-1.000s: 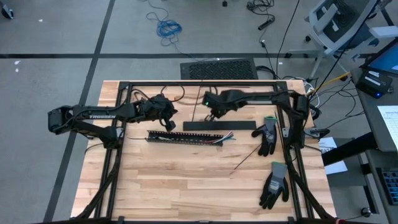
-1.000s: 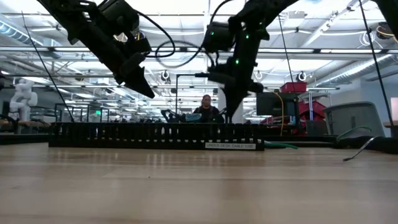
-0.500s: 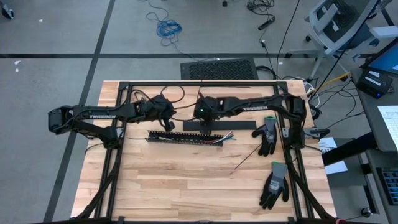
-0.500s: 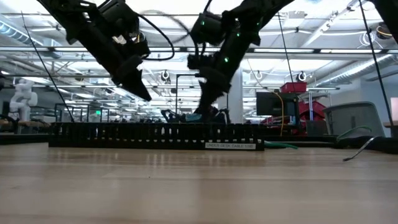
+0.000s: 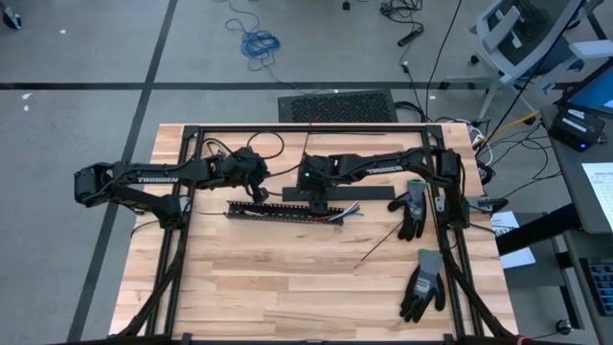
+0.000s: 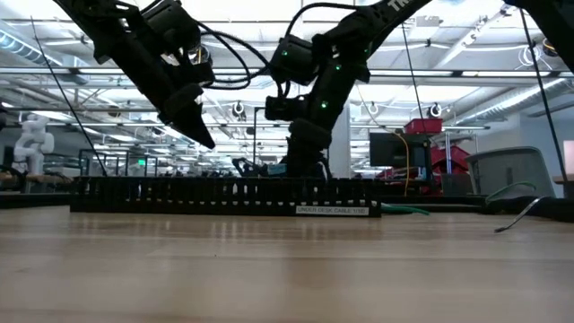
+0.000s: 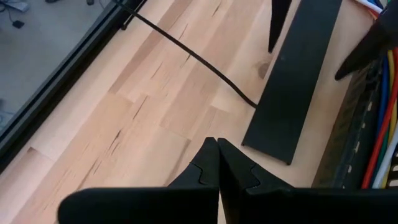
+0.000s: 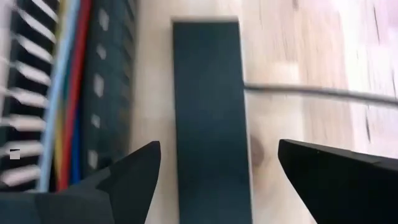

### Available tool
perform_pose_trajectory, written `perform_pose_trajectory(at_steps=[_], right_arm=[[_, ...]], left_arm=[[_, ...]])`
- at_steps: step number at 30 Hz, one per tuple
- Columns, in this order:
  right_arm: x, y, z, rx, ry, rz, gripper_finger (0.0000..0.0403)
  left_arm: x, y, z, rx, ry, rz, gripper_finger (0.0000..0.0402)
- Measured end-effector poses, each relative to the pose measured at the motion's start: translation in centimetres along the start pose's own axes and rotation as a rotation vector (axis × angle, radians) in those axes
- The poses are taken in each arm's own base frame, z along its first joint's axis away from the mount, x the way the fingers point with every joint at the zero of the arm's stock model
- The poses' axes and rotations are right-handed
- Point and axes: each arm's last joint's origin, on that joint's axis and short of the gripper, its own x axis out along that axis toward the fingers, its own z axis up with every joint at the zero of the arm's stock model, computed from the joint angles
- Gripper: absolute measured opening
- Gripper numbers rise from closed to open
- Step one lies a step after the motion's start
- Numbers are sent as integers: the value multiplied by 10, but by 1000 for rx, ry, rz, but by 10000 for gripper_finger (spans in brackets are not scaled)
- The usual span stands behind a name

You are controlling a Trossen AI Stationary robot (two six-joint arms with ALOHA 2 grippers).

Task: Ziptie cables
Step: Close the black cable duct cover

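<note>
bench: pale wood, filling the lower middle of the high view
black flat strip: centre, just above the slotted duct
cables: coloured wires lying in the duct (ends poke out its right end)
right hand: wide apart, over the strip's left part
left hand: pinched together, holding nothing, left of centre

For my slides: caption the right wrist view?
Open right gripper straddling flat black strip, beside coloured cables in slotted black duct.
</note>
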Motion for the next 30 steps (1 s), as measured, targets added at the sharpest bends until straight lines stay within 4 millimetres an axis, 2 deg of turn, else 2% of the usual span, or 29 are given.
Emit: perform_pose_trajectory(at_steps=[6,10,17,27,30], right_arm=[[5,0,6,-29,-59,4,318],[20,2,-1,-4,3,27,318],[40,0,11,15,-1,24,318],[45,1,7,-11,81,70,317],[45,2,5,-30,97,77,306]], left_arm=[[0,0,0,0,0,1,0],[0,0,0,-1,1,2,0],[0,0,0,-1,2,6,0],[0,0,0,-1,3,6,0],[0,0,0,-1,2,13,0]])
